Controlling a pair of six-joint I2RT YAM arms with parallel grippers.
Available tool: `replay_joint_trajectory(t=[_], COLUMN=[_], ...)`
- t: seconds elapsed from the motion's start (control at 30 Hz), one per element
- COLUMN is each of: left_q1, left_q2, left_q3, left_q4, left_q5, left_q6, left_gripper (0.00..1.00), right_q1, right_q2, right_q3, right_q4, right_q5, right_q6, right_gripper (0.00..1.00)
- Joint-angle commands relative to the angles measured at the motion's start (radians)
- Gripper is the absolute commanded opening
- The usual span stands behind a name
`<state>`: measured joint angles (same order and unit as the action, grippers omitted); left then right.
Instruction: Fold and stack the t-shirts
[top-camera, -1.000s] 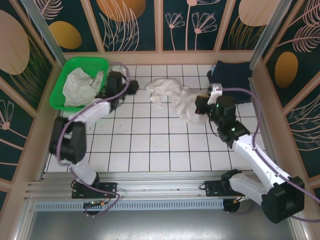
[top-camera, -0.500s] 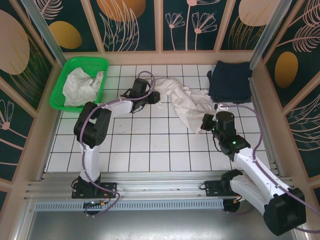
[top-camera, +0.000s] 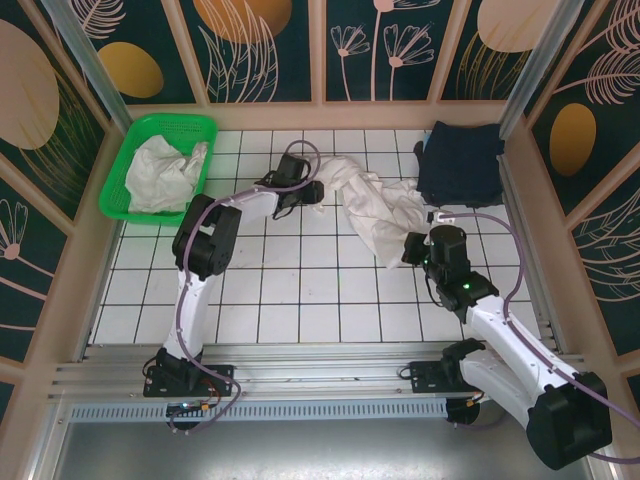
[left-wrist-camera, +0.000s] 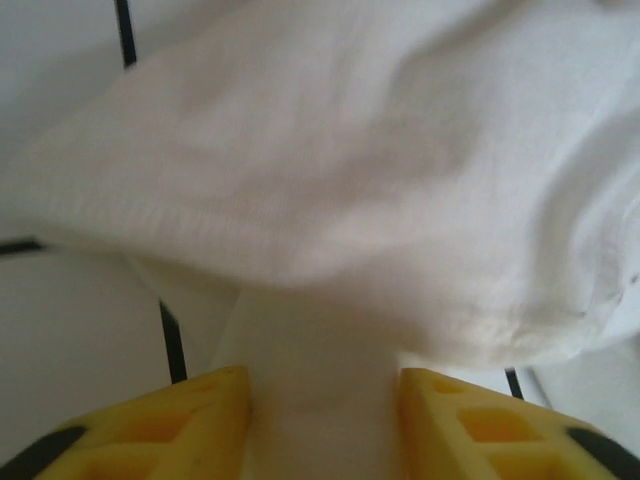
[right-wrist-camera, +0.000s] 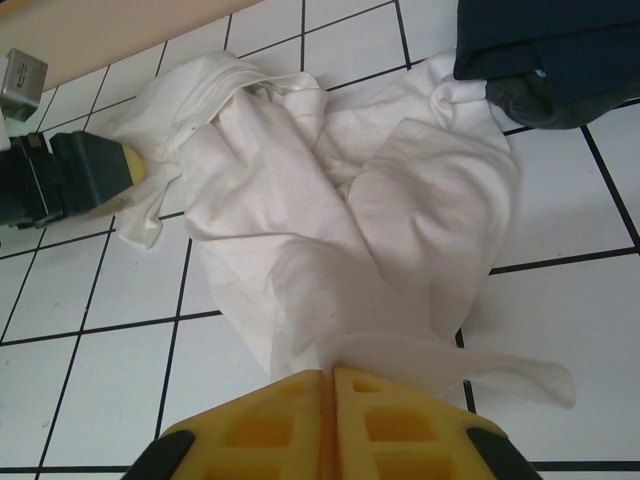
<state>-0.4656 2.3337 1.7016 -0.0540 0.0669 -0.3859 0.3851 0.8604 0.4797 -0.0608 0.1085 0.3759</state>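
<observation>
The right hand (right-wrist-camera: 328, 372) is clenched. Its two yellow fingers (right-wrist-camera: 250, 430) are pressed almost flat together, and a thin flap of the white t-shirt (right-wrist-camera: 330, 200) is pinched at their tips. The right wrist view is the one that makes this plain. From above, the right hand (top-camera: 410, 248) is just a dark shape at the near end of the cloth.

The left hand (left-wrist-camera: 322, 375) is at the other end of the same shirt. Up close, its yellow fingers (left-wrist-camera: 190, 420) stand apart. White t-shirt (left-wrist-camera: 350, 150) cloth fills the gap and touches both of them. I cannot tell if the hand is squeezing the cloth or just sitting around it. The right wrist view also catches the left hand (right-wrist-camera: 135, 165), black with a yellow tip, poking into the far left corner of the shirt.

The top view gives the whole picture. The white t-shirt (top-camera: 375, 210) lies crumpled in a long slanted strip on the white tiled counter (top-camera: 300, 290), between the left hand (top-camera: 310, 190) and the right hand. Its far right edge touches the dark navy t-shirt (top-camera: 460, 165), which sits folded in the back right corner. A piece of the dark navy t-shirt (right-wrist-camera: 550, 40) is close up in the right wrist view too.

In the back left corner stands a green basket (top-camera: 170, 118) with another pale t-shirt (top-camera: 165, 170) bunched up inside.
</observation>
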Motion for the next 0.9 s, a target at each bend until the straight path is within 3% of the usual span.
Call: replay_joint_trajectory(t=[0.0,0.07,0.1,0.13,0.17,0.2,0.33,0.43,0.53,0.87], left_q1=[0.007,0.006,0.007,0.009,0.009,0.014,0.085,0.132,0.137,0.145], left_q2=[0.056,0.064,0.061,0.051,0.035,0.014,-0.149,-0.327,-0.446,-0.568], left_q3=[0.069,0.089,0.092,0.092,0.085,0.074,-0.054,-0.236,-0.364,-0.565], left_q4=[-0.082,-0.091,-0.095,-0.103,-0.108,-0.112,-0.088,0.001,0.044,0.070], left_q5=[-0.002,0.015,0.020,0.021,0.020,0.019,0.048,0.047,0.031,-0.036], left_q6=[0.025,0.029,0.030,0.034,0.044,0.055,0.039,0.019,0.032,0.042], left_gripper=[0.33,0.14,0.07,0.00,0.00,0.00,0.00,0.00,0.00,0.00], right_q1=[-0.008,-0.012,-0.015,-0.015,-0.017,-0.018,-0.022,-0.038,-0.065,-0.170], right_q2=[0.005,0.008,0.010,0.014,0.017,0.023,0.079,0.129,0.192,0.340], right_q3=[-0.010,-0.007,-0.006,-0.004,-0.006,-0.007,0.012,0.023,0.036,0.048], right_q4=[0.005,-0.011,-0.017,-0.023,-0.023,-0.024,-0.065,-0.080,-0.071,0.040], right_q5=[0.029,0.040,0.048,0.056,0.064,0.068,0.087,0.119,0.074,-0.039], right_q6=[0.000,0.001,0.004,0.007,0.009,0.011,0.033,0.063,0.089,0.090], right_gripper=[0.12,0.16,0.23,0.37,0.52,0.60,0.74,0.77,0.77,0.75])
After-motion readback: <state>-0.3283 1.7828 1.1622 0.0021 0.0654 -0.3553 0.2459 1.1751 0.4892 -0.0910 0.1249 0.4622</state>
